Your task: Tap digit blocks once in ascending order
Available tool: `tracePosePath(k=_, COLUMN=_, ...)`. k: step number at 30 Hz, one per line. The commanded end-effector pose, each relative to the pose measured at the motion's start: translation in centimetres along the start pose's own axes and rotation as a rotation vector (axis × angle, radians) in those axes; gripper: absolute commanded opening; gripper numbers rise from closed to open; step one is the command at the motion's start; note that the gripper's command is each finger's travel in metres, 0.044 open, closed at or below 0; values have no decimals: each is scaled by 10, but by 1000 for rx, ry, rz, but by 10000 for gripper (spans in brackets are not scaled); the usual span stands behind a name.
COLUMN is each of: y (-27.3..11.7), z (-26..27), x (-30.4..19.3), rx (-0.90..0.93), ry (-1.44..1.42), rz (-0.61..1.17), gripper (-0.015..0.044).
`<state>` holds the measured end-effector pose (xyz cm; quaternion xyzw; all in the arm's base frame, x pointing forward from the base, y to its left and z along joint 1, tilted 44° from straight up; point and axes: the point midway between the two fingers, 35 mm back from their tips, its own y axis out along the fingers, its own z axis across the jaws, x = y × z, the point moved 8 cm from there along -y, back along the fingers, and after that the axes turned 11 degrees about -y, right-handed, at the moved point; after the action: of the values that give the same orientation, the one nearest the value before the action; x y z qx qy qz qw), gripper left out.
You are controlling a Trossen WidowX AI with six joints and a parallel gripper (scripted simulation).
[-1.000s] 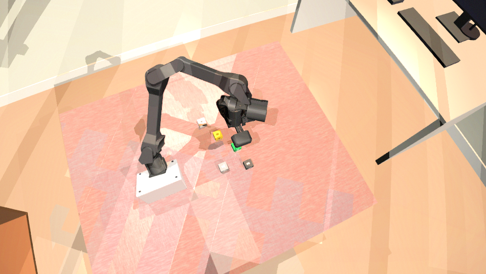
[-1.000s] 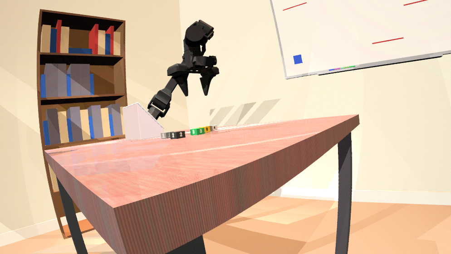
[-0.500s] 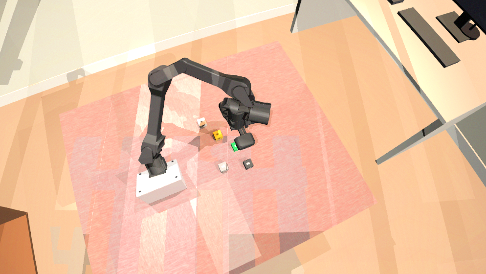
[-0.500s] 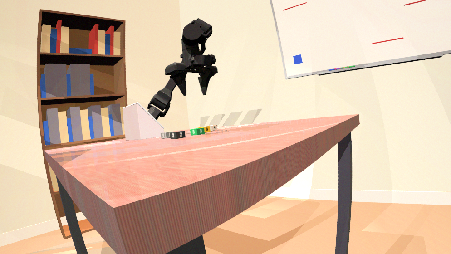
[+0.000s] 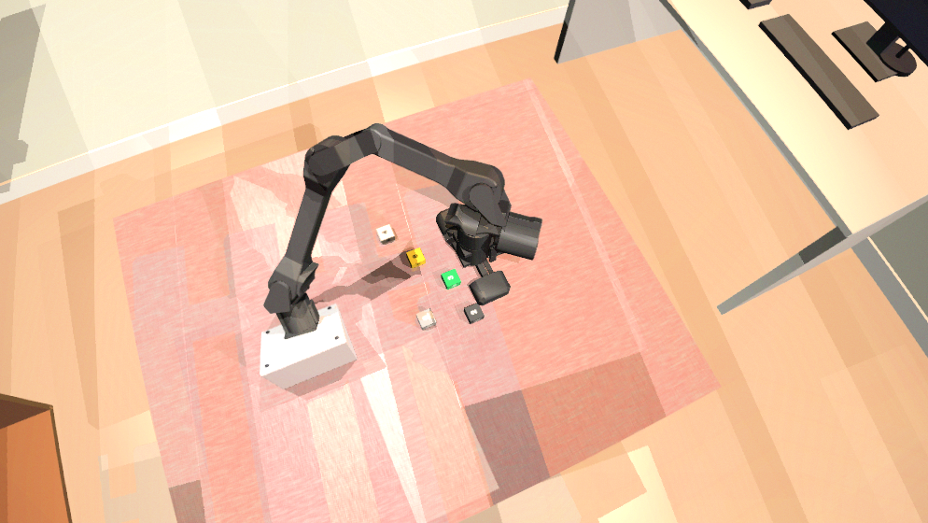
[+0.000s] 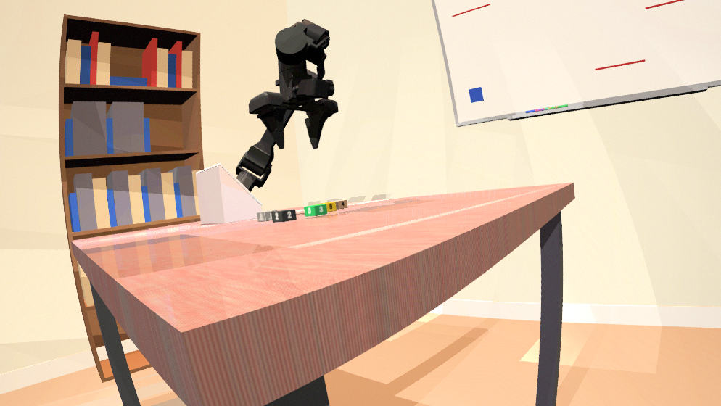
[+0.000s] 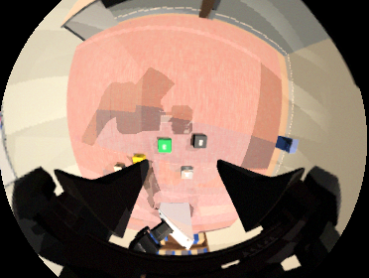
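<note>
Zero contact with blocks; holding gripper high, fingers apart, nothing between, presumably to avoid out-of-order touches.

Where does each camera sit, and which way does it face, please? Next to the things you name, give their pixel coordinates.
Top: above the table (image 5: 584, 292) (image 6: 352, 236) (image 7: 198, 74), looking down; shows the arm (image 5: 415, 159) (image 6: 256, 164), its white base (image 5: 304, 374) (image 6: 234, 201) and part of the gripper.
Exterior: beyond a table corner, low, facing the bookshelf (image 6: 132, 88); shows the arm and open gripper (image 6: 297, 147) (image 7: 184, 163).
Wrist: by the gripper, facing down past its two fingers.
Top and wrist share the green block (image 5: 450, 279) (image 6: 315, 210) (image 7: 165, 145).
</note>
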<state>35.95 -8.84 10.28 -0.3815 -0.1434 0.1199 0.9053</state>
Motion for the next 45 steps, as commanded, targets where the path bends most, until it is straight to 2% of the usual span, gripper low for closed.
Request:
tracePosePath(k=1, y=2, z=-49, x=-9, rx=2, ry=17, rz=5, gripper=400)
tracePosePath(k=27, y=2, z=-52, x=-9, rx=2, ry=17, rz=5, gripper=400)
tracePosePath(k=29, y=11, z=-52, x=-8, rx=1, ry=17, rz=5, gripper=348)
tracePosePath(k=35, y=81, z=-51, x=-9, rx=4, ry=16, rz=4, gripper=190)
tracePosePath(k=41, y=83, z=-51, x=-9, rx=5, ry=16, rz=4, gripper=32)
tracePosePath(k=45, y=83, z=-51, x=-9, rx=5, ry=16, rz=4, gripper=20)
